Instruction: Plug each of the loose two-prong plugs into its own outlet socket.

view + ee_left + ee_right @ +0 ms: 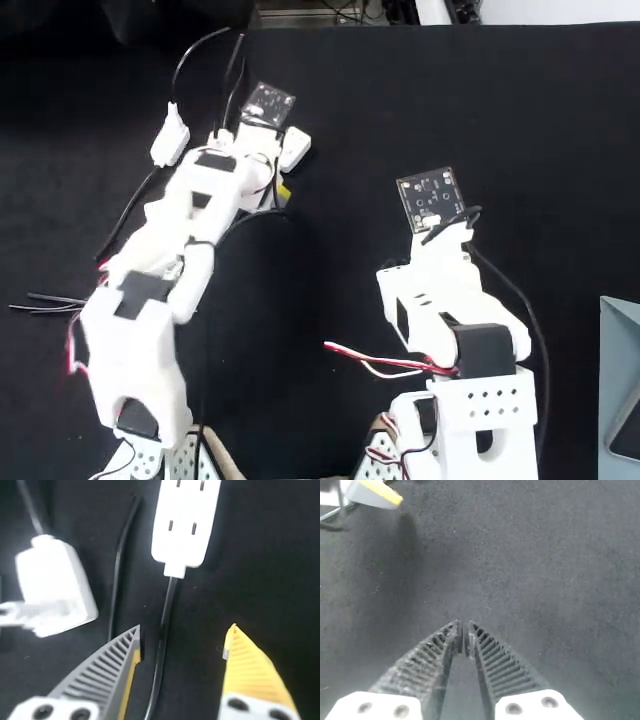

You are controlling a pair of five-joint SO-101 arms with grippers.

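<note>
Black cloth (pixel 560 120) covers the table. Farthest left lies a white outlet block with a white plug already joined to it. Beside it the left gripper (pixel 185 628) has its jaws wide apart — one grey finger, one yellow — straddling a black cord (pixel 167 605). That cord runs into a white outlet strip (pixel 185 522) just ahead, two pairs of slots showing. Further right, the right gripper (pixel 465 632) hovers over the cloth — jaws pressed together, holding nothing.

You'll find nothing to read here: the outlet strip (pixel 186 522) and plug (pixel 52 590) show plain white faces.
</note>
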